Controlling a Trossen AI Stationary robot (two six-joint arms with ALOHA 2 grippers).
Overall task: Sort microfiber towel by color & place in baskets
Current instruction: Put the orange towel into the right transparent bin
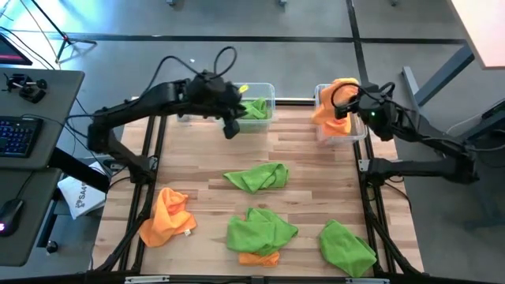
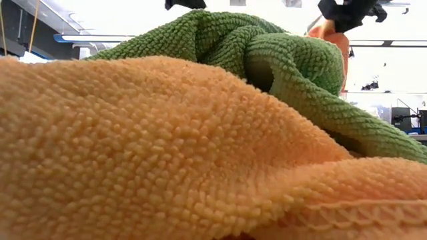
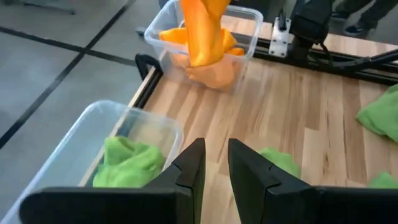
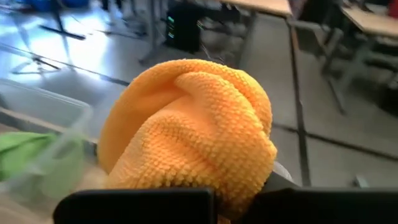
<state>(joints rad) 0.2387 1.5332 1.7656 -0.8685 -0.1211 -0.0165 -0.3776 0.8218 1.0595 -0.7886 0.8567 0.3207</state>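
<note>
Your right gripper point(image 1: 345, 108) is clamped on an orange towel point(image 1: 338, 93), holding it over the narrower basket point(image 1: 359, 134) at the table's far right corner; more orange cloth point(image 3: 211, 71) already sits in that basket. In the right wrist view the towel bunches up right in front of the fingers.

Your left gripper point(image 1: 230, 126) hovers just beside the wider basket point(image 1: 267, 88) at the far edge, fingers point(image 3: 189, 171) a bit apart w/ nothing between them. One green towel point(image 1: 254, 108) lies inside that basket.

Still on the table: green towel mid-table point(image 1: 256, 177), orange towel near left point(image 1: 167, 217), green towel at the near edge point(image 1: 260, 232) lying on top of another orange one point(image 1: 257, 258), green towel near right point(image 1: 346, 248).

Low view is mostly blocked by orange point(image 2: 147, 153) and green cloth point(image 2: 293, 73) up close.
</note>
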